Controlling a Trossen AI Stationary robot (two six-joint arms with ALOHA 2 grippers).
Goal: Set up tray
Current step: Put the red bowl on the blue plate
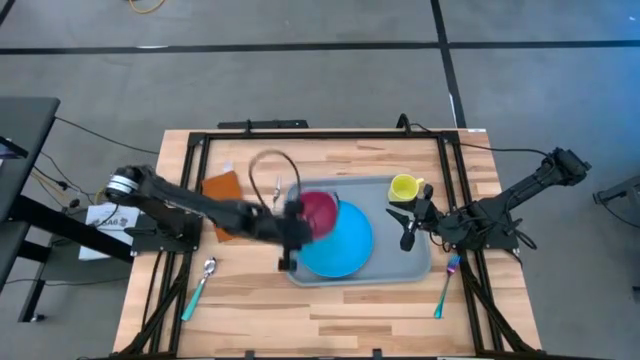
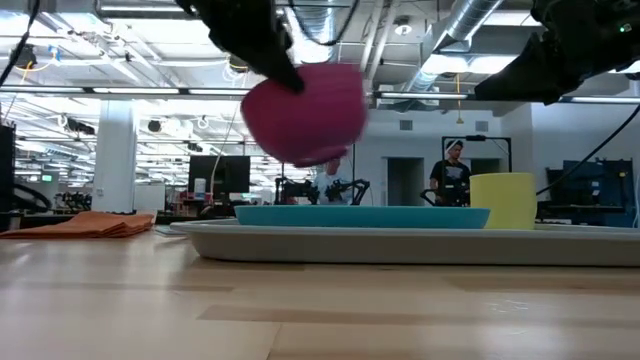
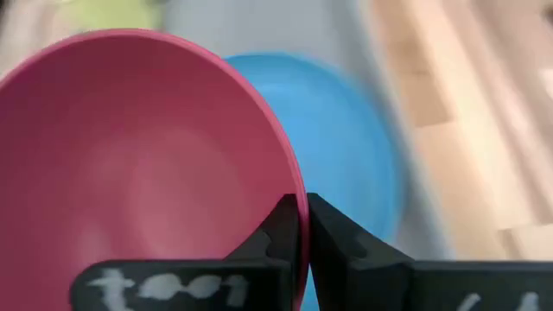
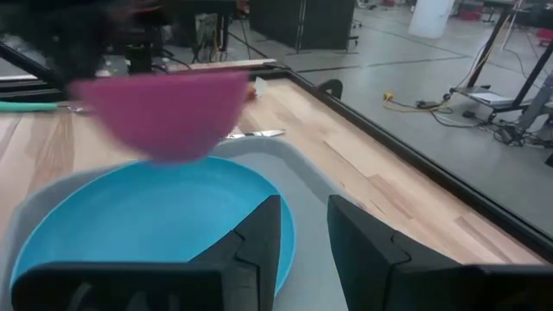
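On the wooden table (image 1: 330, 310) sits the tray (image 1: 420, 262), near the middle and a bit to the right side. A round blue plate (image 1: 345, 250) lies flat inside the tray, and a yellow cup (image 1: 403, 187) stands in the tray's far right corner.

Up above the plate, the left gripper (image 1: 293, 222) holds a pink bowl (image 1: 320, 212) in the air. Its two dark fingers (image 3: 333, 238) pinch the rim of the bowl, one finger inside and one outside. From table height, the bowl hangs well above the plate and does not touch it. It is tipped a little.

Over the right end of the tray, near the yellow cup, the right gripper (image 1: 408, 228) waits. Its fingers (image 4: 259, 233) have a narrow gap between them and hold nothing.

An orange cloth (image 1: 222, 195) lies on the table to the left of the tray. A spoon (image 1: 203, 280) with a teal handle lies near the front left. Another utensil (image 1: 447, 282) lies just off the tray's front right corner.
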